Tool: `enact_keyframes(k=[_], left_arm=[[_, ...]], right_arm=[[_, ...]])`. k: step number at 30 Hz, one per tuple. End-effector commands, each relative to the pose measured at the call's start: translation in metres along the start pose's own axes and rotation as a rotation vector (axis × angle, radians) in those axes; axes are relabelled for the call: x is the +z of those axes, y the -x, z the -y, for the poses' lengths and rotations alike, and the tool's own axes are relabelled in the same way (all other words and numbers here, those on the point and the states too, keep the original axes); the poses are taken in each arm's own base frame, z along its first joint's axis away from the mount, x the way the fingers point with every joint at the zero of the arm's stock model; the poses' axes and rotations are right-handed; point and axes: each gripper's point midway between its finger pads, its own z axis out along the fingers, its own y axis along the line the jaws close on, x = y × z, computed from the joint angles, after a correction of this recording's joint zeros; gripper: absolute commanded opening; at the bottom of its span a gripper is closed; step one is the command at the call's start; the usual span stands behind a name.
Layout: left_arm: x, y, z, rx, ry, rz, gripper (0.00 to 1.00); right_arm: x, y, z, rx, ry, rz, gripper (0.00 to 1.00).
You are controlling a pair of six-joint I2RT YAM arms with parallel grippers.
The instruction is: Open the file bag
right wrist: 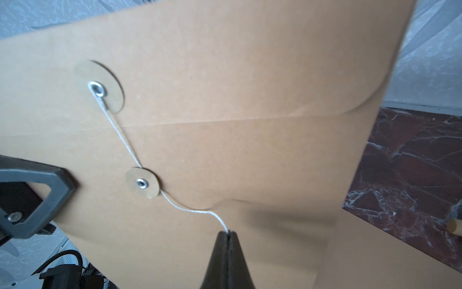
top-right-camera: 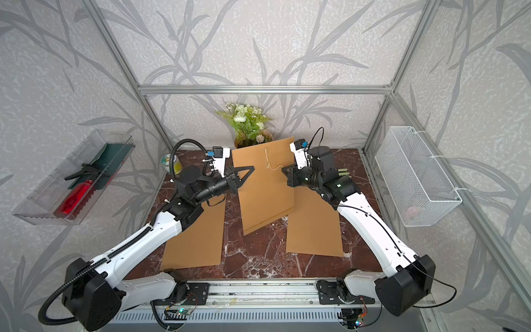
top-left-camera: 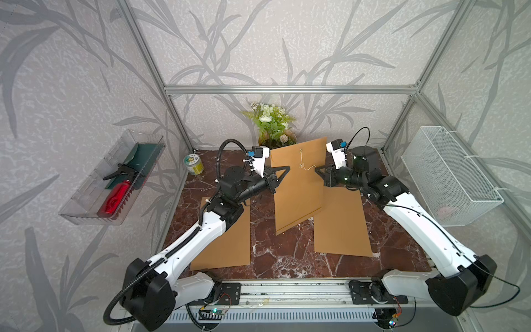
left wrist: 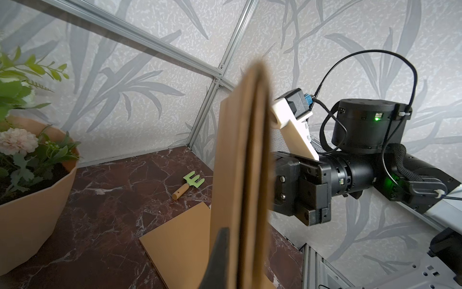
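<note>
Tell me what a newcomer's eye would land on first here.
A brown file bag is held up on end mid-table, its edge clamped by the left gripper. The right gripper pinches the bag's white string. Two more brown envelopes lie flat on the marble table, one either side.

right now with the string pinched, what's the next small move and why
Probably have the right gripper carry the string clear of the lower disc: it's shut on the string's end, the string just skirts that disc, and the left gripper holds the file bag upright.
</note>
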Motion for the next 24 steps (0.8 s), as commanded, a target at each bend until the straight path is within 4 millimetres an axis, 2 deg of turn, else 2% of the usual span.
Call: enact_keyframes(k=[1,12,24], left_arm=[[-0.004,0.005,0.01,0.03,-0.037,0.01,0.0],[-0.003,-0.005,0.009,0.018,-0.055,-0.02,0.0],[0.003,-0.016,0.008,-0.009,-0.083,-0.053,0.0]], right_arm=[[-0.005,0.013,-0.005,-0.027,0.011,0.017,0.0],[-0.012,0.031,-0.012,-0.046,0.014,0.049,0.0],[-0.012,0.05,-0.029,-0.048,0.088,0.075,0.0]])
